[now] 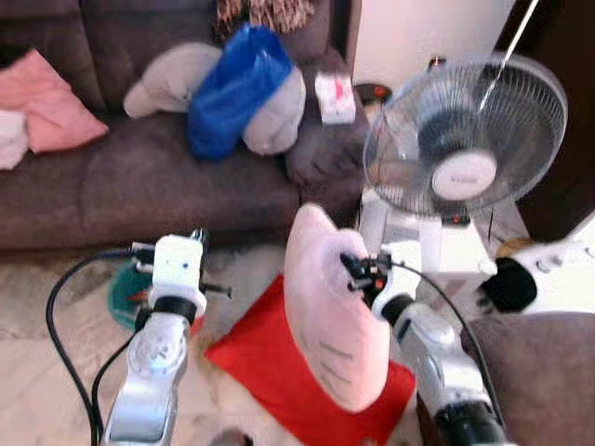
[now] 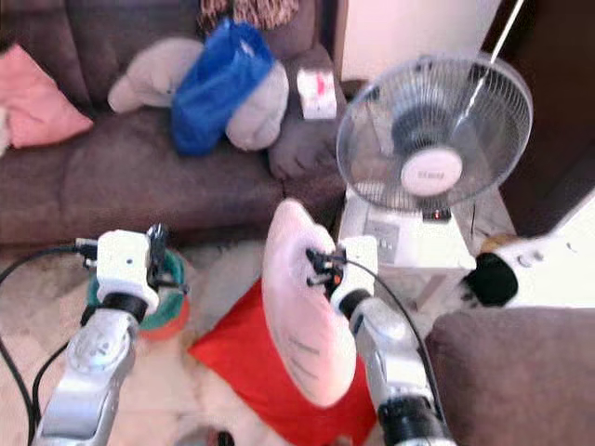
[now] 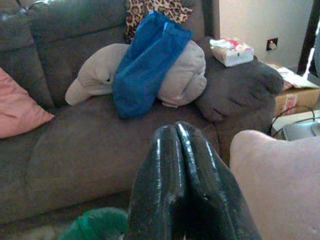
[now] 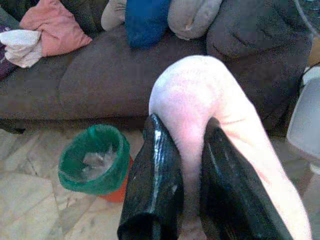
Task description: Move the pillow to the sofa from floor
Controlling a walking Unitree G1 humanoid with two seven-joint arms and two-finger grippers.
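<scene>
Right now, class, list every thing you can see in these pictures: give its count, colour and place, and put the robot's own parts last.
Pale pink pillow: one, lifted off the floor, pinched in the right gripper, in front of the sofa.
Red cushion: one, on the floor under the held pillow.
Sofa: one, dark brown, along the back.
Pink cushion: one, on the sofa's left end.
Grey cushion: one, on the sofa's right part.
Blue bag: one, lying over the grey cushion.
Small box: one, white and red, on the sofa arm.
Fan: one, white, right of the sofa.
Bin: one, green-lined, on the floor by the sofa.
Left gripper: one, black fingers shut, held low before the sofa.
Right gripper: one, black, clamped on the pillow.
</scene>
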